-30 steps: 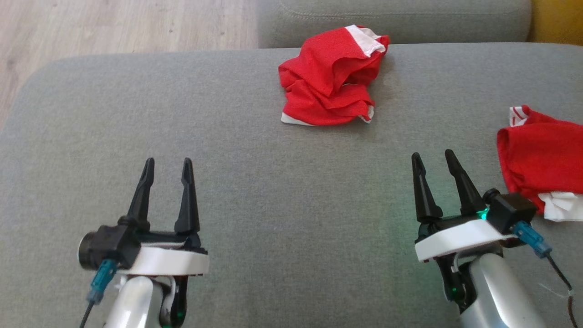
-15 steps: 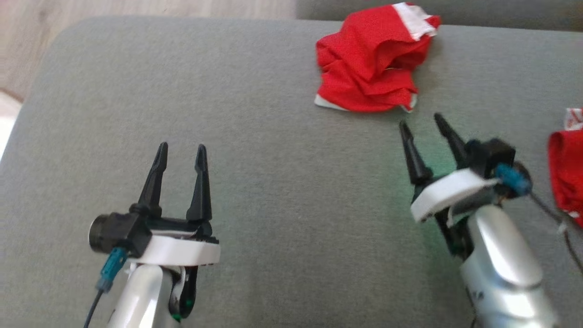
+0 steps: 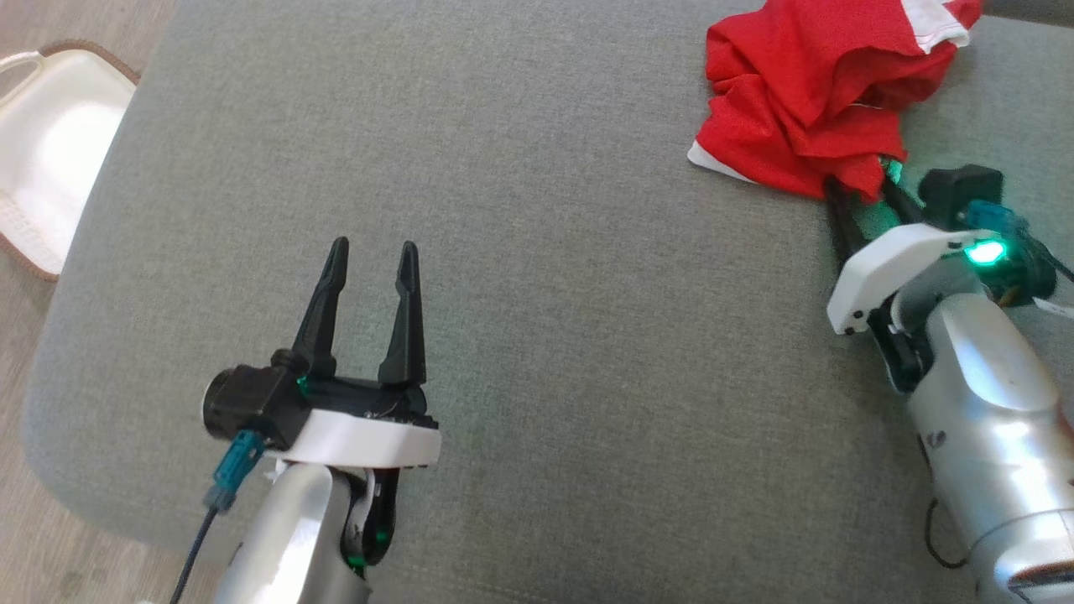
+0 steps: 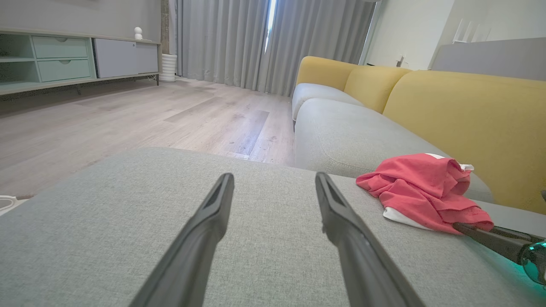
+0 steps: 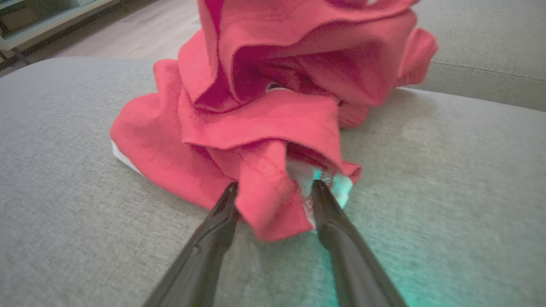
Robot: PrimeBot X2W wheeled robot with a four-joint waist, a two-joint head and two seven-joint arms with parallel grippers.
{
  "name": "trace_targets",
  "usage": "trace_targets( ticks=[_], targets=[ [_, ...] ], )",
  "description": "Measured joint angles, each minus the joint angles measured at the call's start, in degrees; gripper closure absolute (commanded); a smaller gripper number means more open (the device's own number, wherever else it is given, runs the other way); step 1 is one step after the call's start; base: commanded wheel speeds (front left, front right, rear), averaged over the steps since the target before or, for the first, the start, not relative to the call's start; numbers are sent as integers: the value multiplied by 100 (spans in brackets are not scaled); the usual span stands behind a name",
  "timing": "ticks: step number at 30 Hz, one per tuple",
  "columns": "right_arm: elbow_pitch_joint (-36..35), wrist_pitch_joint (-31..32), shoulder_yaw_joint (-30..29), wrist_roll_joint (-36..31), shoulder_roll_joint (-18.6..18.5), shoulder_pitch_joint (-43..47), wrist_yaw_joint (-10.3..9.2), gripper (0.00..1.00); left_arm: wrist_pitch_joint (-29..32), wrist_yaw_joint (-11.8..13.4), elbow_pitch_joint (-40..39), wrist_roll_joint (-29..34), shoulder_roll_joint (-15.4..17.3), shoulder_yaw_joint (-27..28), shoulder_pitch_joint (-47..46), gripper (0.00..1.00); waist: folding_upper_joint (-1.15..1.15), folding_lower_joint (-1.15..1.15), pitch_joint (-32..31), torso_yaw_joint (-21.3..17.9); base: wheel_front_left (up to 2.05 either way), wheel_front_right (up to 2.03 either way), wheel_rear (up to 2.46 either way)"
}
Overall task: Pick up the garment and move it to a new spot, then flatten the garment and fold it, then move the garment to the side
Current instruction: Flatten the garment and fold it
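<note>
The cushion (image 3: 537, 252) is a broad grey slab of coarse woven cloth, flat on top, with rounded corners and a soft rolled edge on its left and near sides. Most of its top lies bare, so there is wide open room to the left of and nearer than the garment. Past the left edge is the floor (image 4: 128, 115), pale wood planks with a matt grain. On the far right rises a yellow backrest (image 4: 469, 115), smooth and plump, behind a second grey seat.

The garment (image 3: 805, 92) is at the far right of the cushion, close to its far edge. It is a thin red knit with white trim, bunched into a crumpled heap of deep folds. A stitched hem flap hangs off its near side.

The right gripper (image 5: 275, 184) is at that near side, low over the cushion. Its two long dark fingers stand spread, one on each side of the hem flap, and have not pinched it. A green light glows on its wrist and tints the cloth.

The left gripper (image 3: 373, 247) hovers over the near left of the cushion, well apart from the garment. Its smooth tapered fingers are parted with nothing between them.

A white tray (image 3: 50, 159) with a brown rim lies on the floor beside the cushion's far left corner.
</note>
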Motion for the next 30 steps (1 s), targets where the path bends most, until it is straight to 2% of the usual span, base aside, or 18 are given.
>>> trace_targets(
  ticks=[5, 10, 15, 20, 24, 30],
  targets=[
    [248, -308, 410, -1, 67, -219, 0, 100, 0, 54, 1, 1, 0, 23, -14, 0, 0, -1, -36, -86, 0, 0, 0],
    [183, -702, 970, 237, 409, -215, -1, 100, 0, 46, 3, 29, -5, 222, 5, 0, 0, -1, -176, -379, 0, 0, 0],
    [-416, -875, 1697, 754, 553, -5, -1, 100, 0, 15, 0, 152, -5, 475, 210, 0, 0, -1, -396, -787, 0, 0, 0],
    [-1440, -858, 2145, 1532, 567, 451, -1, 100, 0, -13, -10, 246, -7, 679, 394, 0, 0, -2, -666, -1185, 0, 0, 0],
    [-2081, -638, 1794, 1706, 590, 726, -1, 100, 0, -57, -18, 282, -4, 788, 517, 0, 0, -2, -856, -1494, 0, 0, 0],
    [-2537, -237, 169, 1261, 448, 1653, -1, 100, 0, -62, -75, 281, -4, 761, 579, 0, 0, -2, -1048, -1808, 0, 0, 0]
  ],
)
